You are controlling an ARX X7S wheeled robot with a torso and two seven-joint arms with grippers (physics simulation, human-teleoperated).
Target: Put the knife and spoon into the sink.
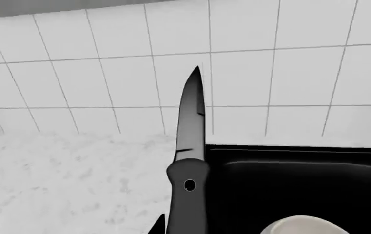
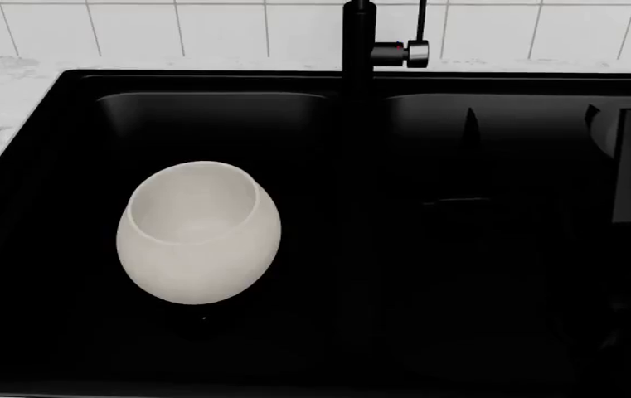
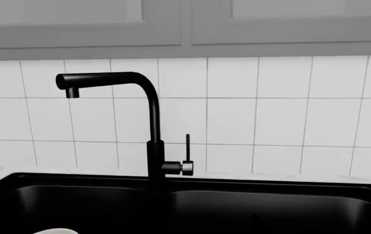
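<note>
— The knife (image 1: 190, 146) stood blade-up in the left wrist view, handle running into the camera's edge, so seemingly clamped in the left gripper, over the counter (image 1: 62, 180) beside the sink (image 1: 302, 170).

— And the right gripper?

— Out of sight; I couldn't tell. No spoon showed either.

— Risks?

— Released there, it could land on the marble, or strike the white cup (image 2: 198, 232) in the left basin.
</note>
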